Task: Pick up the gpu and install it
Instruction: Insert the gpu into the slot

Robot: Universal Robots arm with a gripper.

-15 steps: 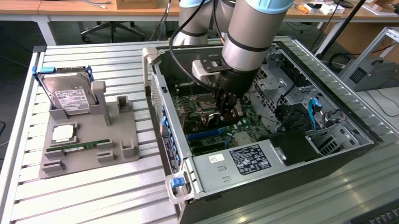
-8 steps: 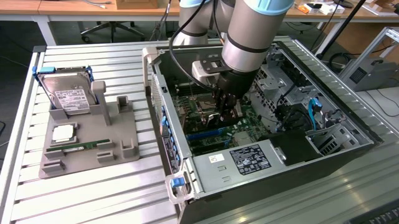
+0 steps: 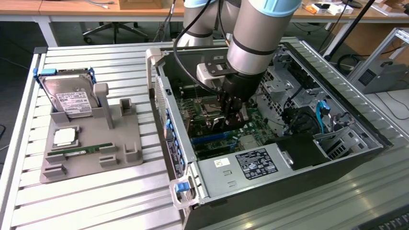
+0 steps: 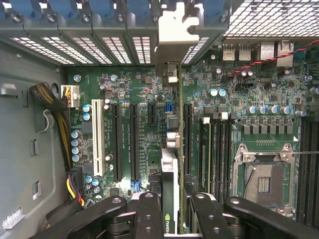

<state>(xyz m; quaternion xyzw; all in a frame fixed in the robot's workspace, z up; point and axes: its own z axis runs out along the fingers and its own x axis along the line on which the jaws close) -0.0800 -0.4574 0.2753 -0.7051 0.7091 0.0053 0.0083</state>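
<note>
**Item:** graphics card (image 4: 169, 172). Thin and black, seen edge-on from the wrist, with a silver end bracket (image 4: 175, 27).

**Location:** inside the open computer case (image 3: 211, 179). It stands upright over the green main board (image 4: 124, 99) on the case floor, with its bracket end at the slotted case wall. Whether its lower edge sits in a slot cannot be told.

**Holder:** claw (image 4: 169, 211), closed on the card. One finger is on each flat face, at the end away from the bracket.

**Handling (judged):**
- Light and stiff, but fragile.
- The fan and small parts will not bear squeezing.
- Best gripped across the flat faces near the upper edge, keeping off the contact strip.
- The smooth faces may let it tilt or slip in the grip.

**Also present, outside the case:** a grey tray (image 3: 115, 139) just beside the case, holding a hard drive (image 3: 73, 98) and a memory stick (image 3: 86, 151).
</note>
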